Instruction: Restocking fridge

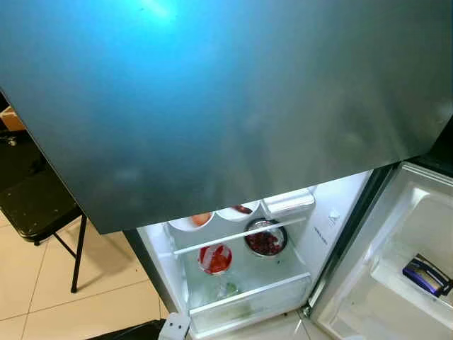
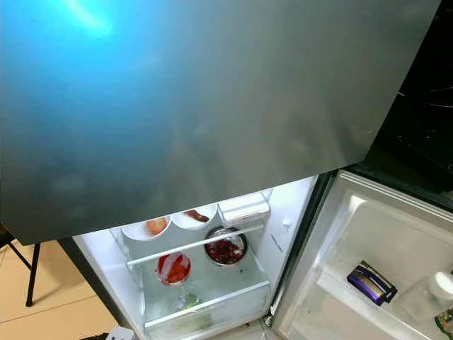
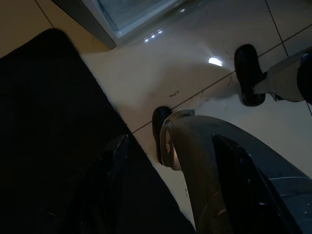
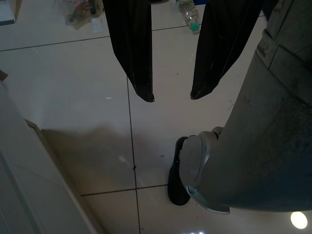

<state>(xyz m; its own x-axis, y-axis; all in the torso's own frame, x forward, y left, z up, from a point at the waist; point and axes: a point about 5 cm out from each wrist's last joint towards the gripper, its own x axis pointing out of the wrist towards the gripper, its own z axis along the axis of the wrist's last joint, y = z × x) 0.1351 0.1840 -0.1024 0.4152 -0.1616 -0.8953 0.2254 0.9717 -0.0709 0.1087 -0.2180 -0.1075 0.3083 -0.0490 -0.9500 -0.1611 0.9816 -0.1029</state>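
Note:
The fridge [image 1: 322, 212] stands before me with its lower door [image 1: 396, 234] swung open to the right and the grey upper door [image 1: 226, 106] closed. On its lit shelves sit a white bowl with an orange fruit [image 1: 200, 219], a second white bowl [image 1: 241, 210], a white box [image 1: 288, 201], a steel bowl of red berries [image 1: 265, 239] and a red covered cup [image 1: 215, 258]. My right gripper [image 4: 172, 99] hangs open over the floor tiles, holding nothing. My left gripper [image 3: 105, 185] hangs low in shadow.
The door shelf holds a purple packet [image 1: 425, 275] and a white-capped bottle [image 2: 435, 290]. A crisper drawer [image 1: 248, 301] with greens sits at the bottom. A black folding chair [image 1: 35, 205] stands to the left. A bottle [image 4: 187, 12] and a bag [image 4: 80, 9] lie on the floor.

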